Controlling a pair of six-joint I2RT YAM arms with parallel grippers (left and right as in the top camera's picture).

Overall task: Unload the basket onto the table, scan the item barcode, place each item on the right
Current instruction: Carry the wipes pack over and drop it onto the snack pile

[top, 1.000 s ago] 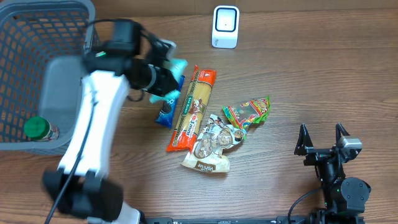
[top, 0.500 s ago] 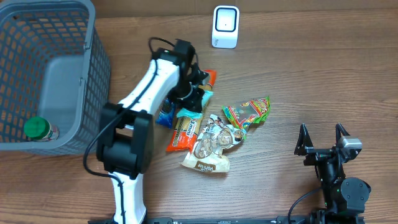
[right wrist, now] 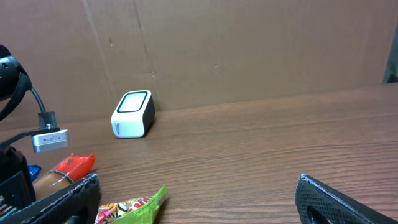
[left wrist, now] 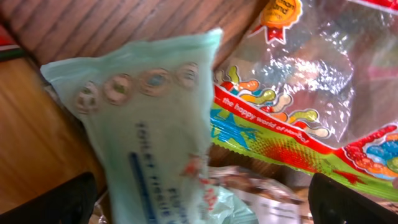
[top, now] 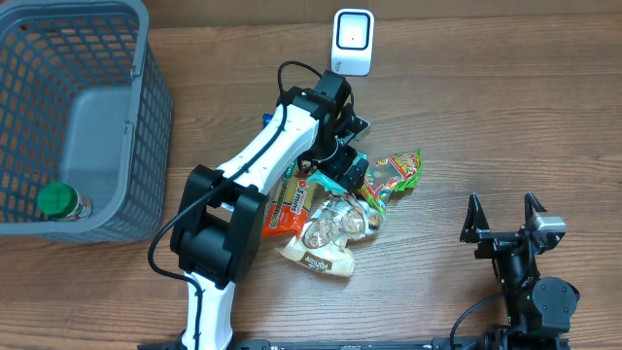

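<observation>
Jaws spread wide and gripping nothing, the left gripper (left wrist: 205,202) hangs over the pale green tissue pack (left wrist: 149,124) on the snack pile, the white barcode scanner (top: 352,41) at its 12 o'clock, the open, empty right gripper (top: 503,226) well apart at 4 o'clock.

On the table (top: 486,117) lie basket (top: 158,117), scanner (top: 352,41) and snack packets (top: 321,248)

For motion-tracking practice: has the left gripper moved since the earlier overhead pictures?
Yes. The left gripper moved away from the basket, to just below the scanner.
</observation>
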